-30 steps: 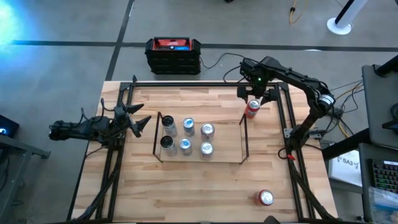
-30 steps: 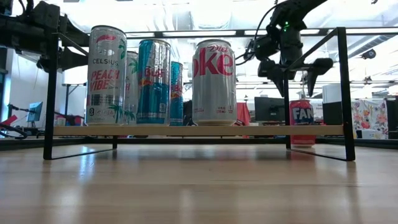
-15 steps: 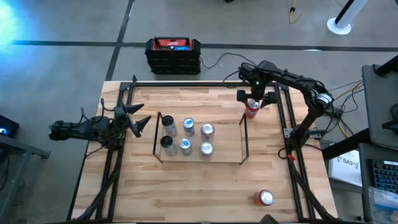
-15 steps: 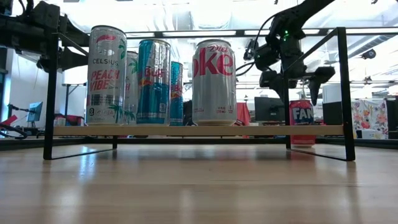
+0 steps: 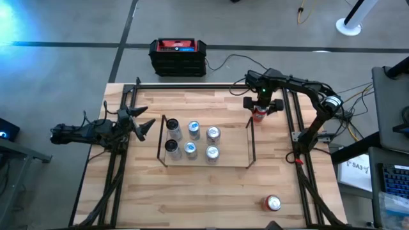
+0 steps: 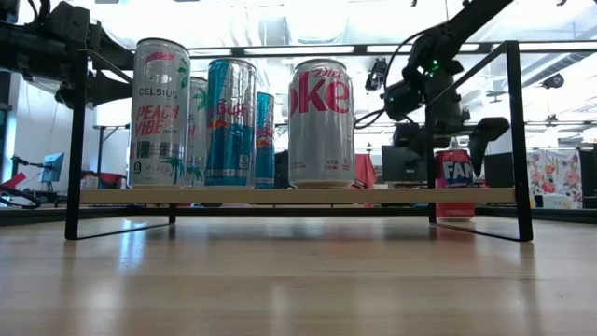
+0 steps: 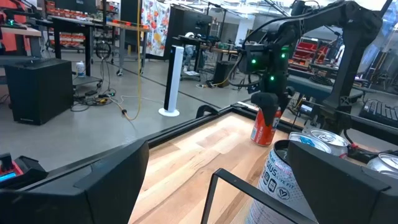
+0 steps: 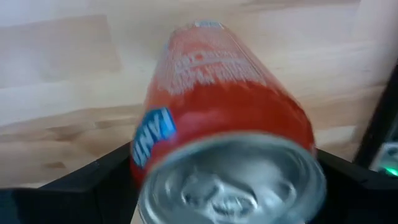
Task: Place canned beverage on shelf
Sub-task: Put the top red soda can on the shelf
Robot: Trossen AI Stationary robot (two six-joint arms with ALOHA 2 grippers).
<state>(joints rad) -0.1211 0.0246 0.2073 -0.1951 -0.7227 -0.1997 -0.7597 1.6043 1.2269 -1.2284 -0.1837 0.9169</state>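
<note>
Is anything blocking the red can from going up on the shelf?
Partly. The shelf's black end frame stands between the red Fanta can and the shelf deck, so the can must go over or around it. The deck's right part looks free.

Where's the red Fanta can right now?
In the high view the red Fanta can stands on the table just outside the shelf's far right corner, between the right gripper's fingers.

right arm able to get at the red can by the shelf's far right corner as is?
Probably yes. The right gripper is straight above the red can, fingers open either side of it; the can stands outside the shelf end frame, nothing between.
</note>
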